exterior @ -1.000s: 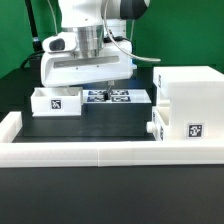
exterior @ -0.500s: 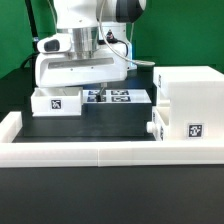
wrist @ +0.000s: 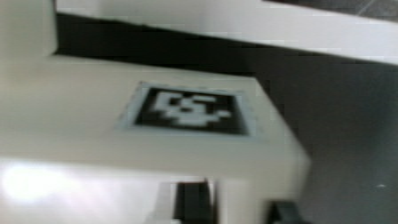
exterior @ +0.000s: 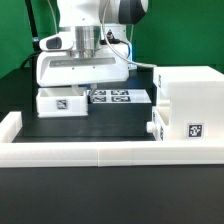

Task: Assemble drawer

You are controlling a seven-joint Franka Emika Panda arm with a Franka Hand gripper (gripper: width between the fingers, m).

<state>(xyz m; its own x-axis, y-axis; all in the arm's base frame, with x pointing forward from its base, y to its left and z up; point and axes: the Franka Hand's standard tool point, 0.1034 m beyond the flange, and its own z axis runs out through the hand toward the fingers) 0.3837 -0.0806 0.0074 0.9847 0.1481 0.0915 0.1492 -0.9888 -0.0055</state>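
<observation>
White plastic tagged tray (exterior: 58, 101) sits under our pincer (wrist: 235, 205), at nine o'clock from the boxy white casing (exterior: 188, 100). We seem to be picking it up, though we cannot tell whether the pincer is clenched. Next, we align it with the casing.

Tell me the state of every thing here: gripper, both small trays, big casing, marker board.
gripper: low over the far tray, open or shut unclear.
far tray: upright on the table, outside the casing.
near tray: against the casing's side, knob outward; inserted or not, unclear.
casing: upright on the table, tag facing the camera.
marker board: flat on the table.
</observation>
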